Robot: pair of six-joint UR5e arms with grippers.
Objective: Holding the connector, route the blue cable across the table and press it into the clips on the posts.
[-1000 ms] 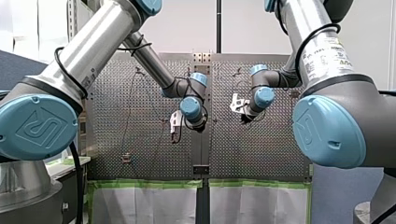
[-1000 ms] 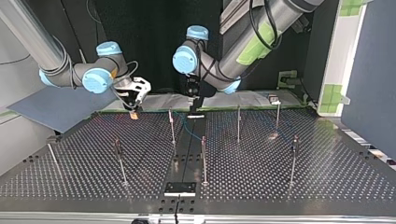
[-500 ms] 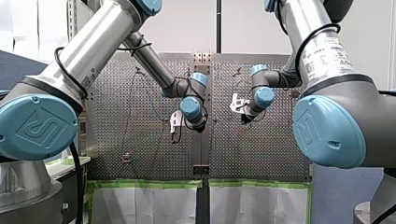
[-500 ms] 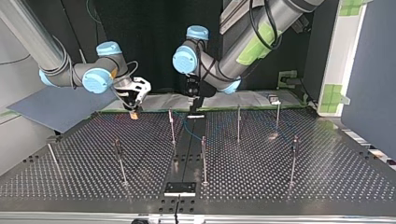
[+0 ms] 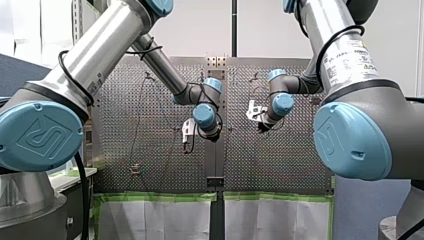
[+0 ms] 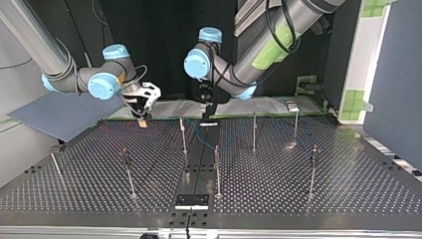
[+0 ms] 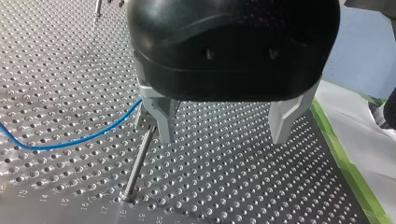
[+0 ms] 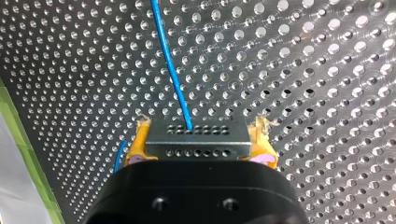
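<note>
The connector [image 8: 197,140] is a grey metal block with rows of tiny holes. It sits between the yellow pads [image 8: 138,144] of my right gripper [image 8: 200,142], which squeezes it from both sides. The blue cable [image 8: 170,65] comes out of the connector's far face. It runs away from the connector over the table [image 8: 317,70], which is full of little holes. A strip of green tape [image 8: 21,140] lies along the table's edge, off to one side of the connector.

Away from the connector, the cable reaches the top of a thin metal post [image 7: 139,163]. My left gripper [image 7: 224,123] hangs there above the table. Its two pale fingers [image 7: 161,114] are wide apart, with nothing between them. One finger is just beside the top of the post. I cannot tell if the cable sits in a clip there.

In the top view, my left gripper is near the connector, on its right. More posts [image 6: 217,172] stand on the table, closer to that camera than the connector is.
</note>
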